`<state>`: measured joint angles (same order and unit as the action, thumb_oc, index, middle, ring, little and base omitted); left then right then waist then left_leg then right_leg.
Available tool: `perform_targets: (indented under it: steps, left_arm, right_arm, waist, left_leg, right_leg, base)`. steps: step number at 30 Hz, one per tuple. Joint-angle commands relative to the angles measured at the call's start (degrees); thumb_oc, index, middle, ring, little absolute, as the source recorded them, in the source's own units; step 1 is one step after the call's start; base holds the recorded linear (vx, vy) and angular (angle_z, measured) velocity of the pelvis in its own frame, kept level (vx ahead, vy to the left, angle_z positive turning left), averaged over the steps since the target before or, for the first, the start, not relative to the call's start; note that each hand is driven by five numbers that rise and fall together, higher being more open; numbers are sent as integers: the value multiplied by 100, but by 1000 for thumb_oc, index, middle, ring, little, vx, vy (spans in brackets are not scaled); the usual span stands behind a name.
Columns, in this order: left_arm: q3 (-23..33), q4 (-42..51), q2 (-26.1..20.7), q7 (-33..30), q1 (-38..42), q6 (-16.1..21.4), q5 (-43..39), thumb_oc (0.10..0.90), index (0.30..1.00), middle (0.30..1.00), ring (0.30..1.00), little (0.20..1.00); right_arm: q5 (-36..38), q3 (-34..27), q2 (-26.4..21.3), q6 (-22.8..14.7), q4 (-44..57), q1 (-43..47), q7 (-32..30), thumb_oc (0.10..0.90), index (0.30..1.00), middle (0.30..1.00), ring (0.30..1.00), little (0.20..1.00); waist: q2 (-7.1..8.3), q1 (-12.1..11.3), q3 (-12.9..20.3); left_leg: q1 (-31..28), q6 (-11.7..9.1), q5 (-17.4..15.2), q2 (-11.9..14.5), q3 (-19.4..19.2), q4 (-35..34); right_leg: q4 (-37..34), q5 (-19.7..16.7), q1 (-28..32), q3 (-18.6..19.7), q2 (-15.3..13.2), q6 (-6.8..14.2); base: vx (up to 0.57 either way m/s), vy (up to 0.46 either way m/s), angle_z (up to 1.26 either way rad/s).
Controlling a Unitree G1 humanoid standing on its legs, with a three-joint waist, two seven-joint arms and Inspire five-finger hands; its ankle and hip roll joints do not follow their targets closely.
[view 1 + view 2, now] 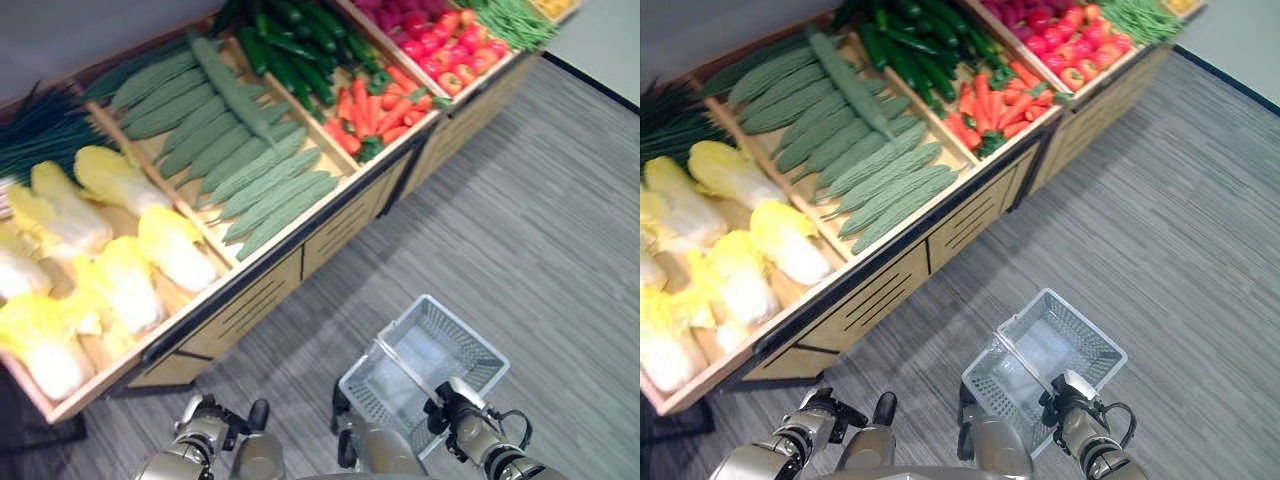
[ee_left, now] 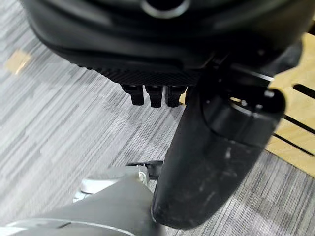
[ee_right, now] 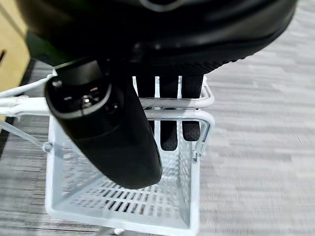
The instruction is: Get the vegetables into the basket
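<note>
A white plastic basket (image 1: pixel 470 340) hangs just above the grey floor in front of a wooden produce stand (image 1: pixel 330 215). My right hand (image 1: pixel 455 405) is shut on its handle (image 3: pixel 172 114), fingers curled over the bar and thumb (image 3: pixel 113 137) in front. The basket (image 3: pixel 54 196) holds nothing. On the stand lie yellow napa cabbages (image 1: pixel 120 270), green ridged gourds (image 1: pixel 250 170), cucumbers (image 1: pixel 290 50), carrots (image 1: pixel 375 105) and red peppers (image 1: pixel 450 45). My left hand (image 1: pixel 258 415) hangs low near the stand's base, relaxed and holding nothing, its thumb (image 2: pixel 216 162) pointing at the floor.
Green beans (image 1: pixel 510 20) and dark chives (image 1: pixel 40 130) fill the stand's end bins. The stand's slatted front panels (image 1: pixel 890 290) face me. Grey striped carpet (image 1: pixel 540 230) stretches to the right of the stand.
</note>
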<state>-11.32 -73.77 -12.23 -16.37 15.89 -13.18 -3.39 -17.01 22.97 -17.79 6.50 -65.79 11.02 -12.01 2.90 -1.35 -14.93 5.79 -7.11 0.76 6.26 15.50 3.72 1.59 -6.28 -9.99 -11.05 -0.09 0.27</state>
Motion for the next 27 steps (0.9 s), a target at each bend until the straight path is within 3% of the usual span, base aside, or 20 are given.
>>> perform_targets:
  steps: [1, 4, 5, 8, 9, 10, 12, 15, 20, 27]
  left_arm:
    - [-15, -20, -144, -200, -17, -55, -32, 900, 1000, 1000, 1000, 1000]
    - [-56, -38, -158, -183, 4, -45, -30, 900, 1000, 1000, 1000, 1000]
    - [-90, -1, -141, -173, 34, -40, 6, 900, 1000, 1000, 1000, 1000]
    - [-132, 114, -99, -107, 58, -26, 77, 900, 1000, 1000, 1000, 1000]
    - [-141, 136, -82, -84, 60, -31, 97, 900, 1000, 1000, 1000, 1000]
    - [-141, 137, -82, -84, 59, -31, 98, 900, 1000, 1000, 1000, 1000]
    - [-154, 152, -6, -8, 46, -43, 154, 900, 1000, 1000, 1000, 1000]
    - [-148, 186, 26, 1, 26, -35, 151, 900, 1000, 1000, 1000, 1000]
    - [-140, 180, -9, 36, -30, -19, 219, 900, 1000, 1000, 1000, 1000]
    - [-76, 215, -81, 17, -31, 57, 198, 900, 1000, 1000, 1000, 1000]
  right_arm:
    - [182, 167, -74, -87, 269, -169, -123, 400, 300, 300, 300, 300]
    - [180, 141, -149, -106, 232, -181, -165, 400, 300, 300, 300, 300]
    - [178, 119, -200, -108, 205, -163, -160, 400, 300, 300, 300, 300]
    - [141, 68, -305, -91, 196, -157, -146, 400, 300, 300, 300, 300]
    - [146, 52, -318, -83, 179, -162, -142, 400, 300, 300, 300, 300]
    - [146, 52, -319, -83, 178, -162, -142, 400, 300, 300, 300, 300]
    - [159, 0, -304, -41, 108, -203, -146, 400, 300, 300, 300, 300]
    - [169, -29, -265, -10, 40, -177, -156, 400, 300, 300, 300, 300]
    - [147, -8, -150, -1, 1, -171, -153, 400, 300, 300, 300, 300]
    - [67, 53, -6, 24, -51, -81, -122, 400, 300, 300, 300, 300]
  waist:
    - [279, -49, -46]
    - [238, -99, -107]
    - [227, -55, -174]
    - [241, 113, -197]
    - [249, 152, -188]
    - [247, 151, -188]
    - [199, 269, -58]
    - [197, 266, -6]
    - [296, 195, -7]
    - [480, 87, -10]
  left_leg:
    - [16, 241, 81, -344, 17, -39]
    - [198, 131, 372, -83, -136, -219]
    - [389, 188, 539, 1, -568, -236]
    - [391, 193, 532, 335, -1952, -53]
    - [377, 175, 499, 383, -2219, 64]
    - [379, 174, 494, 386, -2219, 70]
    - [192, 141, 319, 369, -2801, -29]
    - [228, 164, 409, 262, -2944, -176]
    - [155, 252, 309, 164, -3030, -241]
    - [118, 458, 96, -172, -3100, -303]
  right_leg:
    - [1007, 700, -255, 265, -455, 525]
    - [990, 834, -122, -201, -481, 478]
    - [928, 801, -61, -396, -587, 493]
    - [844, 751, 32, -738, -800, 491]
    - [758, 709, 52, -833, -840, 496]
    - [754, 707, 54, -833, -837, 496]
    - [484, 575, 139, -1115, -909, 564]
    - [321, 382, 201, -1132, -952, 655]
    - [271, 297, 256, -977, -1048, 736]
    - [138, -58, 164, -749, -1299, 971]
  base:
    - [-19, -129, 80]
    - [-55, -201, 113]
    - [-73, -42, 158]
    - [-85, -1, 109]
    - [-56, -5, 73]
    - [-47, -8, 77]
    - [-30, 37, 59]
    - [48, 147, 46]
    - [34, 128, -8]
    - [-4, 191, -13]
